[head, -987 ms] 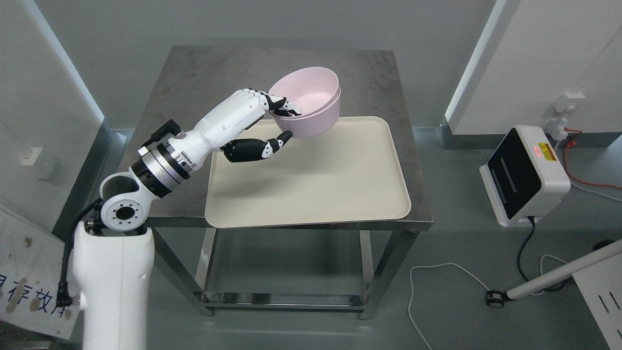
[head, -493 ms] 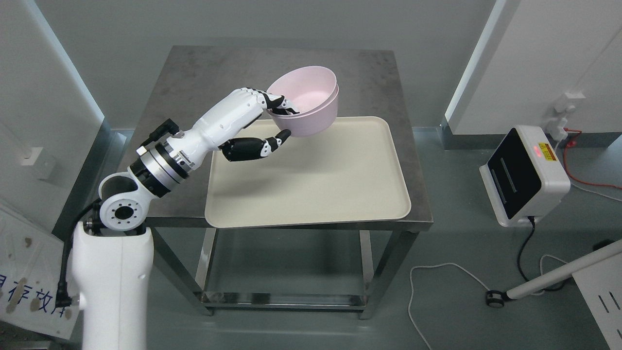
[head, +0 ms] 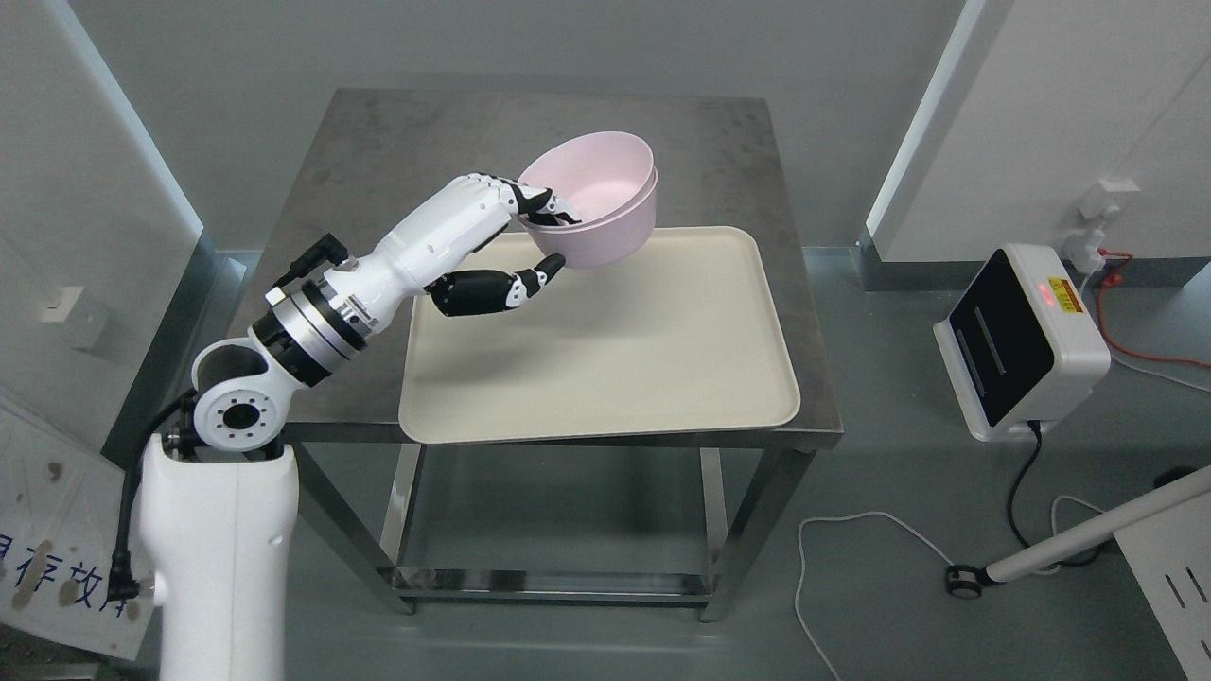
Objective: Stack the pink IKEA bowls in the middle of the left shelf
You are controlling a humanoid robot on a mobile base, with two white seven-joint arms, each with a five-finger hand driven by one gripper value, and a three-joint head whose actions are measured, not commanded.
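Holding the nested pink bowls (head: 596, 203) clear of the cream tray (head: 605, 350), I have them tilted, mouths toward the upper left of the frame. My left hand (head: 525, 241) sits at their left rim: fingers (head: 549, 210) are curled over the edge into the inner bowl, thumb pressed beneath. Only this hand shows. No shelf is visible, so I judge the carry goes leftward out of frame.
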